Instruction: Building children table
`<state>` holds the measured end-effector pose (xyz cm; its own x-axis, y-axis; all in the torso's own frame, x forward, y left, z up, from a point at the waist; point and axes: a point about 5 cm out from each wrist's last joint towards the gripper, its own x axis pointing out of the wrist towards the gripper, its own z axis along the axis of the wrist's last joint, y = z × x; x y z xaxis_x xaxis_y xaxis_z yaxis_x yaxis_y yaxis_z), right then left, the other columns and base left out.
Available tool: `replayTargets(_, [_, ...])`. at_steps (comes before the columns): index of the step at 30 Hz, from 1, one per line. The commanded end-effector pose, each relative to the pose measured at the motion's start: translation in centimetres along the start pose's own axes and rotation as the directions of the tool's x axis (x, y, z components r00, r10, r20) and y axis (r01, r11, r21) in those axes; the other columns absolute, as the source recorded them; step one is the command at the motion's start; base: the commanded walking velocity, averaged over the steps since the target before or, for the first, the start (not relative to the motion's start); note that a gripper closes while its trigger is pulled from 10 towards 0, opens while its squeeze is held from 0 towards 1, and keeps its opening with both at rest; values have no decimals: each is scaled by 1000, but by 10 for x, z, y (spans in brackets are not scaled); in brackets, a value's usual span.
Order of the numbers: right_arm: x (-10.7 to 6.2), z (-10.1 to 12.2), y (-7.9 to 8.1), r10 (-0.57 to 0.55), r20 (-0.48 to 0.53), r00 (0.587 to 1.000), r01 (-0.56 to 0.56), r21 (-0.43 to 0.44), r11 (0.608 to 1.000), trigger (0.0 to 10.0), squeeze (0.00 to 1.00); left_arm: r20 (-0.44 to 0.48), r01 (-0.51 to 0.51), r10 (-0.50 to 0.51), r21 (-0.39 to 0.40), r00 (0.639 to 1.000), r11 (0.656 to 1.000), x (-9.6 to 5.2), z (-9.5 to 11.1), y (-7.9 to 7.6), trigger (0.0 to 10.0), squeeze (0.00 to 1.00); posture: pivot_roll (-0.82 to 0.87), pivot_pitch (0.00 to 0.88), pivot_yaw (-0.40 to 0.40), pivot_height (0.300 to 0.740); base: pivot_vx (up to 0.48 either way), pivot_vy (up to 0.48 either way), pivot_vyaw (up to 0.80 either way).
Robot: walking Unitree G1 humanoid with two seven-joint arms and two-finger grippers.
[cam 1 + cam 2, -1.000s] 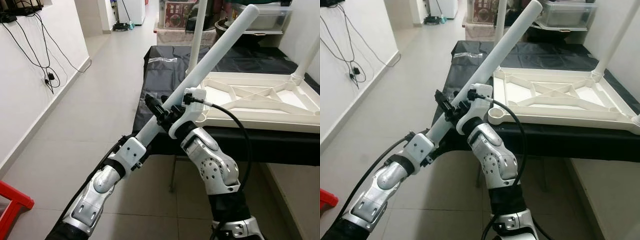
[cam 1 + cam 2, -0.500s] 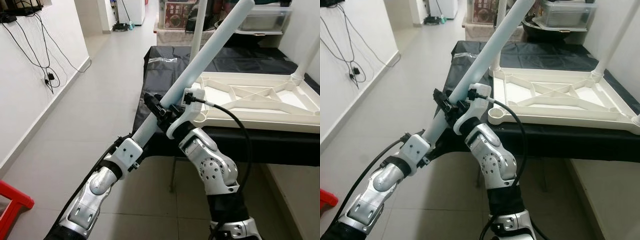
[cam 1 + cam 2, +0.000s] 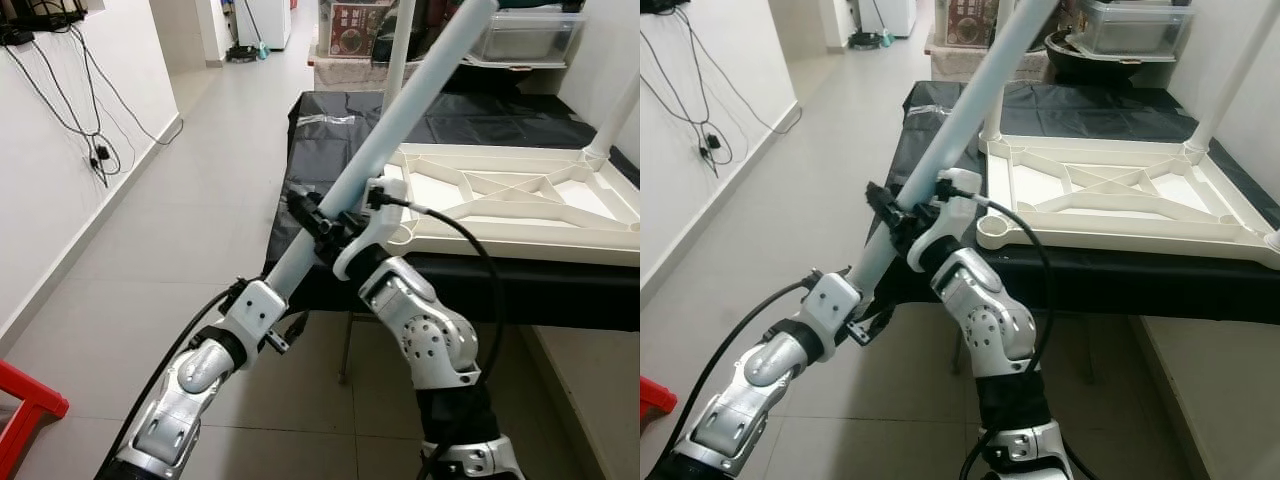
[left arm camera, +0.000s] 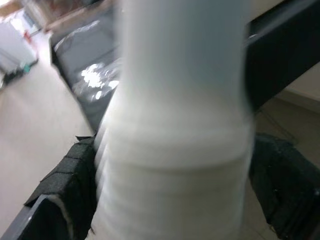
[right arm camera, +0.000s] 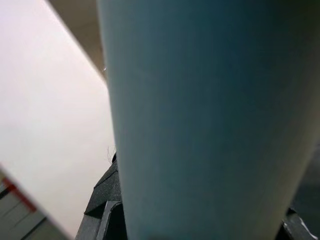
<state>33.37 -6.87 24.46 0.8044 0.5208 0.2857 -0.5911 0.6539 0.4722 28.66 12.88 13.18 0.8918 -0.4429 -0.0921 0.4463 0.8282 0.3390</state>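
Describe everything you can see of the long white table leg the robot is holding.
The table leg is a long, smooth, round white tube, plastic by its look. It slants up and away, its top running past the frame edge. The left gripper is open around its lower end; the right gripper grips it higher up. It hangs near the upturned tabletop.

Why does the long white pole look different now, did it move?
Yes. The white pole has tipped more upright: against the upside-down tabletop, which stayed put, its top end has swung up, held by the right gripper.
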Motion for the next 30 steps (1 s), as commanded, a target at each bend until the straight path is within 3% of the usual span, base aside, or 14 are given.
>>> replayTargets(1, [0, 16, -5, -24, 70, 997, 25, -13, 1000, 0, 0, -30, -35, 34, -34, 999, 999, -7, -6, 6, 10000, 1000, 94, 63, -25, 740, 0, 0, 0])
replayTargets(2, [-2, 25, -18, -95, 104, 990, 101, -56, 993, 0, 0, -34, -78, 75, -87, 997, 993, -14, -8, 9, 10000, 0, 97, 61, -28, 740, 0, 0, 0])
replayTargets(3, [-2, 25, -18, -95, 104, 990, 101, -56, 993, 0, 0, -34, -78, 75, -87, 997, 993, -14, -8, 9, 10000, 0, 97, 61, -28, 740, 0, 0, 0])
replayTargets(4, [-4, 32, -28, -145, 133, 980, 159, -98, 982, 0, 0, -35, -111, 107, -135, 994, 985, -19, -9, 10, 10000, 0, 97, 61, -28, 740, 0, 0, 0])
replayTargets(5, [-8, 38, -39, -204, 161, 966, 229, -155, 961, 10000, 0, -34, -163, 159, -188, 987, 969, -26, -9, 12, 10000, 0, 99, 59, -30, 740, 0, 0, 0])
replayTargets(7, [-8, 38, -39, -204, 161, 966, 229, -155, 961, 10000, 0, -34, -163, 159, -188, 987, 969, -26, -9, 12, 10000, 0, 99, 59, -30, 740, 0, 0, 0])
replayTargets(8, [-16, 46, -52, -262, 207, 943, 306, -223, 926, 10000, 0, -52, -249, 244, -262, 969, 933, -37, -9, 15, 10000, 0, 103, 58, -35, 740, 0, 0, 0])
replayTargets(9, [-16, 46, -52, -262, 207, 943, 306, -223, 926, 10000, 0, -52, -249, 244, -262, 969, 933, -37, -9, 15, 10000, 0, 103, 58, -35, 740, 0, 0, 0])
replayTargets(13, [-23, 47, -57, -301, 240, 923, 361, -265, 894, 10000, 0, -70, -336, 333, -338, 940, 879, -44, -9, 17, 10000, 0, 101, 53, -39, 740, 344, 0, 0])
replayTargets(20, [-16, 46, -50, -272, 250, 929, 335, -264, 904, 10000, 0, -67, -366, 367, -346, 928, 864, -45, -4, 23, 10000, 0, 100, 44, -40, 740, 463, 0, 0])
replayTargets(30, [-4, 55, -36, -212, 288, 934, 290, -264, 920, 10000, 0, -72, -391, 389, -310, 918, 866, -44, -2, 32, 10000, 0, 101, 34, -45, 740, 231, -377, 0])
